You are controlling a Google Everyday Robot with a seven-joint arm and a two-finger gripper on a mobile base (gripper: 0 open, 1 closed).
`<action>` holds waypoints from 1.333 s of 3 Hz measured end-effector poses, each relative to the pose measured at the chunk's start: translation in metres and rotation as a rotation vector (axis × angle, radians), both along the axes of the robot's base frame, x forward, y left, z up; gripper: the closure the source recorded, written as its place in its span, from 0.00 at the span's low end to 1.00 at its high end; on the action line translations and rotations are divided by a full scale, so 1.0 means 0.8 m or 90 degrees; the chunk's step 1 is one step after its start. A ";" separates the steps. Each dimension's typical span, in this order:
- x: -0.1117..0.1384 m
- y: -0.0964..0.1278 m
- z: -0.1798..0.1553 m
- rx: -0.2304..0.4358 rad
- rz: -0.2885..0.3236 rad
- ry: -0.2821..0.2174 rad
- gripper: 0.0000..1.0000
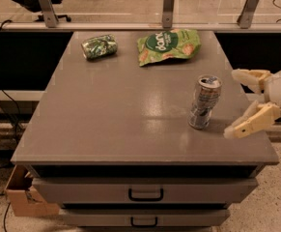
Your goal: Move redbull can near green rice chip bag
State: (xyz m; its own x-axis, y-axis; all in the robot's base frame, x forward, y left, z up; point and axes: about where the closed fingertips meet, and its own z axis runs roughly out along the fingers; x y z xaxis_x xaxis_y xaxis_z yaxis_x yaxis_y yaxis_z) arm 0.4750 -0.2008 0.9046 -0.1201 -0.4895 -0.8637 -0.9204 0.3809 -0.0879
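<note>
The grey table [106, 124] is a flat slab over 2 drawers [145, 190]. The redbull can [205, 102] stands upright on its right half, nearer the near edge than the far one and set in from the right edge. Just to the right of it hangs the gripper [232, 103], level with the can. Its 2 pale fingers [250, 123] are spread wide apart with nothing between them, one reaching over the right edge on the far side and the other low over the near right corner. A gap shows between the can and both fingertips.

The green rice chip bag [168, 45] lies flat by the far edge, right of centre, well apart from the can with bare tabletop between them. A green patterned can [99, 47] lies on its side at the far left, left of the bag. The whole middle and left of the top is open surface. A cardboard box [21, 195] sits on the floor by the near left corner.
</note>
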 end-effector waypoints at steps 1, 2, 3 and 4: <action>0.004 0.018 -0.002 0.049 0.021 -0.015 0.00; 0.009 0.029 -0.004 0.084 0.035 -0.016 0.00; 0.015 0.039 -0.010 0.099 0.047 -0.010 0.18; 0.022 0.047 -0.025 0.070 0.054 0.029 0.40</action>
State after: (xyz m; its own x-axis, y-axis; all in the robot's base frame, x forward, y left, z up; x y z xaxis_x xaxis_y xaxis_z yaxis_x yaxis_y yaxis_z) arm 0.4929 -0.1632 0.8844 -0.1228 -0.4019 -0.9074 -0.9516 0.3073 -0.0073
